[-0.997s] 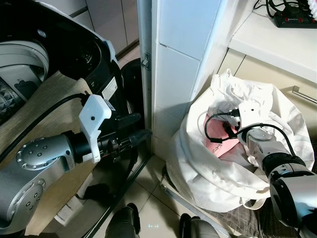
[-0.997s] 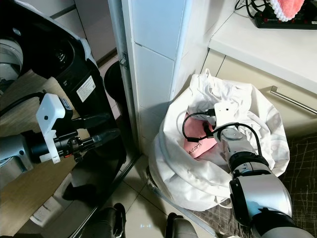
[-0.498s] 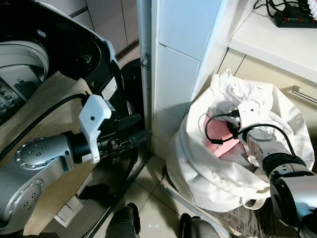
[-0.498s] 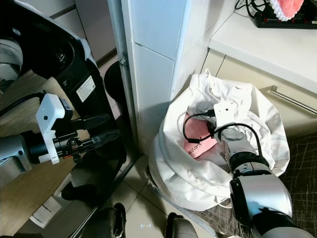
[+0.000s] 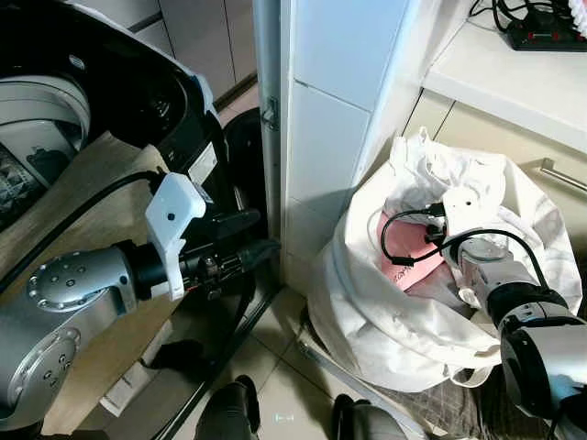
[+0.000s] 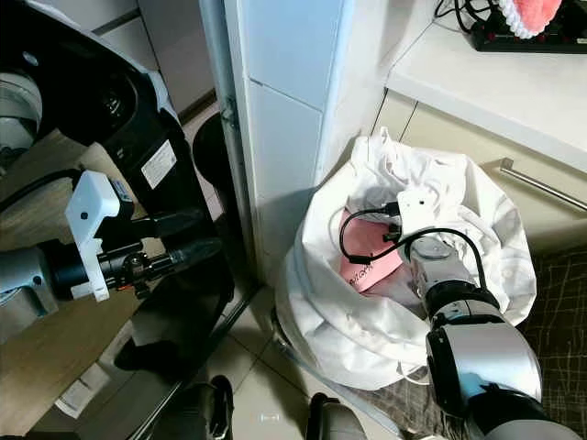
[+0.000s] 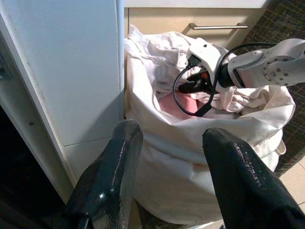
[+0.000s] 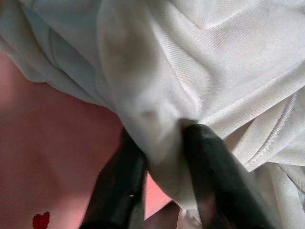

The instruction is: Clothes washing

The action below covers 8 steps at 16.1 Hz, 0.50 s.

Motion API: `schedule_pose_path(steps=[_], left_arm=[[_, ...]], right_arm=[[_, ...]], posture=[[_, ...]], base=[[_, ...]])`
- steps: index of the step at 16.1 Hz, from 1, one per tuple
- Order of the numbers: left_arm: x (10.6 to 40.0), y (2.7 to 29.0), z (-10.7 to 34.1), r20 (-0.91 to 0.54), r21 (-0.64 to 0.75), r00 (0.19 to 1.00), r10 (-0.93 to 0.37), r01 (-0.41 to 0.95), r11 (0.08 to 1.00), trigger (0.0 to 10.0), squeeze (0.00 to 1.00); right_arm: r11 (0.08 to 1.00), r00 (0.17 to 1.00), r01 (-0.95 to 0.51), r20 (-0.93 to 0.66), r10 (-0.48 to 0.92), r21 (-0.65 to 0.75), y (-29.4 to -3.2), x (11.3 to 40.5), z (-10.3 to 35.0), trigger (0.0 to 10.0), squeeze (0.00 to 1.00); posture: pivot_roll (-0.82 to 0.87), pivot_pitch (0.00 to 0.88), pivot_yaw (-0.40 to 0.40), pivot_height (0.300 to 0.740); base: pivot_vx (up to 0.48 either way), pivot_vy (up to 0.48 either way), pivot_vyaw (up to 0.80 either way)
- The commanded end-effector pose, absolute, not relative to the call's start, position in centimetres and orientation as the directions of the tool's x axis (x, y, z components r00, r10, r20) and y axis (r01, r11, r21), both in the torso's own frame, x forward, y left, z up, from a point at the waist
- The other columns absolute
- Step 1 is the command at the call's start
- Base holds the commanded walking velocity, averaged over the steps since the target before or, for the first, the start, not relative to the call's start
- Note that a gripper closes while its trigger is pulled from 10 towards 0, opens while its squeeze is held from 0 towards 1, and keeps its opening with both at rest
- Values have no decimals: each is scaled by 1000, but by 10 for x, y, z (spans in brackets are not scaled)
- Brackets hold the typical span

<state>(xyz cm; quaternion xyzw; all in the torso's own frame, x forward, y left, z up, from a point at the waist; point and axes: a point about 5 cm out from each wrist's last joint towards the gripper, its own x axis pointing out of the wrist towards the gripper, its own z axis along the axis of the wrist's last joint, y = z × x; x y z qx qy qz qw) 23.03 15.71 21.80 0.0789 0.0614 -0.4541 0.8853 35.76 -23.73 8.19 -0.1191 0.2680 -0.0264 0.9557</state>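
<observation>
While my right hand [image 8: 162,157] reaches into the white laundry bag [image 6: 348,321], pinching a white garment [image 8: 190,71] over pink cloth [image 6: 367,261], my left hand [image 6: 183,236] hangs spread beside the tiled pillar [image 6: 289,119].

The white laundry bag [image 5: 394,302] is soft, matt woven cloth, creased all over. Pinched between the right gripper [image 8: 164,143]'s smooth, faintly shiny black fingers [image 8: 209,157] is a fold of white garment [image 8: 200,71], fine ribbed knit; beside it lies matt pink cloth [image 8: 52,157]. The left gripper [image 7: 169,143] has glossy black fingers [image 7: 119,157]. Nearby wall tiles [image 5: 326,137] look glossy, the washing machine door [image 5: 138,82] shiny black plastic.
</observation>
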Motion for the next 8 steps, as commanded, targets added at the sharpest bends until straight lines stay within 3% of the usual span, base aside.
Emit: schedule_pose_path(steps=[1, 5, 8], left_arm=[[230, 157, 219, -182, 93, 579, -795, 815, 572, 10000, 0], [234, 154, 217, -181, 88, 574, -799, 818, 568, 10000, 0], [249, 148, 213, -143, 113, 617, -774, 787, 607, 10000, 0]], right_arm=[[971, 840, -11, -529, -121, -239, -241, 353, 76, 0, 0], [973, 844, -16, -525, -109, -229, -244, 353, 78, 0, 0], [988, 906, -31, -422, -36, -151, -244, 366, 103, 0, 0]], posture=[[219, 202, 0, 740], [193, 180, 2, 740], [121, 136, 7, 740]], base=[[0, 0, 0], [0, 0, 0], [0, 0, 0]])
